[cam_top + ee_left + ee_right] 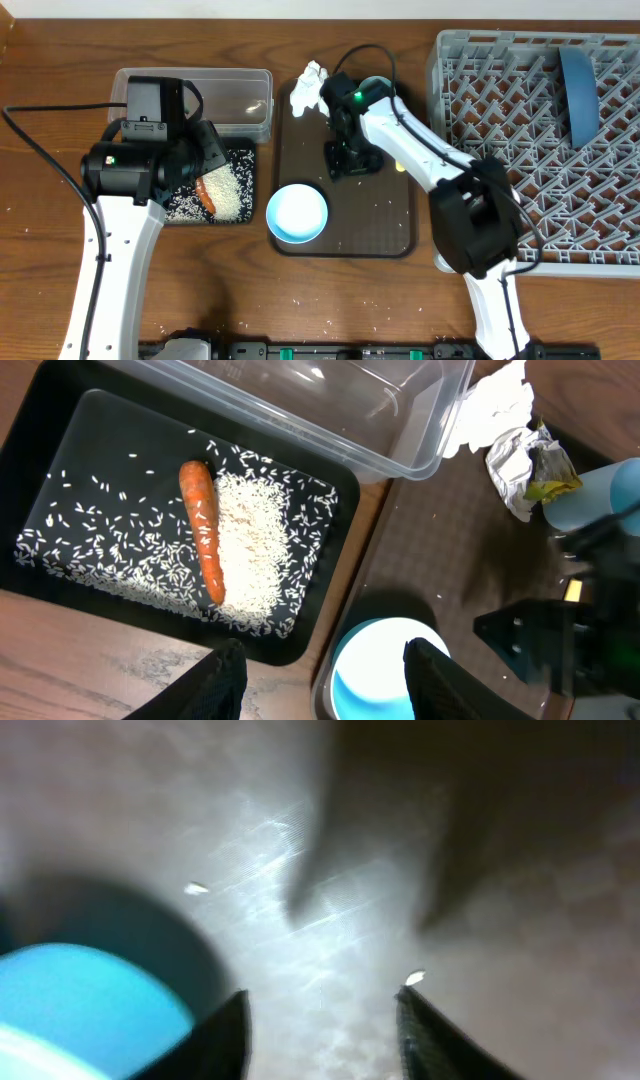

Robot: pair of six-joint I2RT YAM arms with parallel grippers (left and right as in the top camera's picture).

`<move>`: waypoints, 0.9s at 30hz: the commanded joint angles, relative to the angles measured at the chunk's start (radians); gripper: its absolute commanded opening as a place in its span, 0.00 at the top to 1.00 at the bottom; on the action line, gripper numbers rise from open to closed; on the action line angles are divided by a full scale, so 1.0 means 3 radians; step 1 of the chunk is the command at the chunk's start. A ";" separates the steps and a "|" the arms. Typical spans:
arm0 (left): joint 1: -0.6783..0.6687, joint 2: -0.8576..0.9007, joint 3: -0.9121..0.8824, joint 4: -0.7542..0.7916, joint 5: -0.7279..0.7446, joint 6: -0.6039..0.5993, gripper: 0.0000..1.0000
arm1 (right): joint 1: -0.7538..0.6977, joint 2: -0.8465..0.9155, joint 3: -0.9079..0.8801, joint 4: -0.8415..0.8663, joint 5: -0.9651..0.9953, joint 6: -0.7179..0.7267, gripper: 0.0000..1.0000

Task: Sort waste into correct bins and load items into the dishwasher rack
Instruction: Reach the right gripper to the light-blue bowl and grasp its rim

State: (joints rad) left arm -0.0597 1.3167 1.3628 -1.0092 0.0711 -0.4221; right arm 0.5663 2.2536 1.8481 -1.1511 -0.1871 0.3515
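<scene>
I had open floor on the brown tray [385, 225] to the right of the white bowl [297, 213]. Behind my right gripper [347, 165], the napkin [313, 80] and light-blue cup [592, 495] crowded the tray's back edge.

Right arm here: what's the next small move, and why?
Probably a short shift toward the white bowl. The right gripper is open with only bare brown tray between its fingers, and the bowl sits close beside it, not yet in the dishwasher rack.
</scene>
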 commanded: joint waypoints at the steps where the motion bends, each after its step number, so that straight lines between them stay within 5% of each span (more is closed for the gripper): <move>1: 0.0015 0.0014 -0.0051 0.0000 -0.0042 0.0019 0.46 | -0.0029 -0.0470 0.0014 0.0048 -0.0137 -0.0112 0.36; 15: 0.0015 0.0014 -0.0051 0.0000 -0.0058 0.0019 0.45 | 0.0437 -0.0112 -0.0043 0.0085 -0.0137 -0.0075 0.48; 23: 0.0015 0.0014 -0.0051 -0.0013 -0.0108 0.0019 0.37 | 0.0449 0.0022 -0.0043 0.0086 0.0024 -0.0024 0.68; 27: 0.0015 0.0014 -0.0051 -0.0014 -0.0107 0.0019 0.37 | 0.0443 0.0022 -0.0043 0.0086 0.0039 -0.0024 0.91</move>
State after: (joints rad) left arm -0.0597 1.3167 1.3624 -1.0107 0.0574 -0.4194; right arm 0.6998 2.2524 1.8370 -1.1252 -0.1986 0.3416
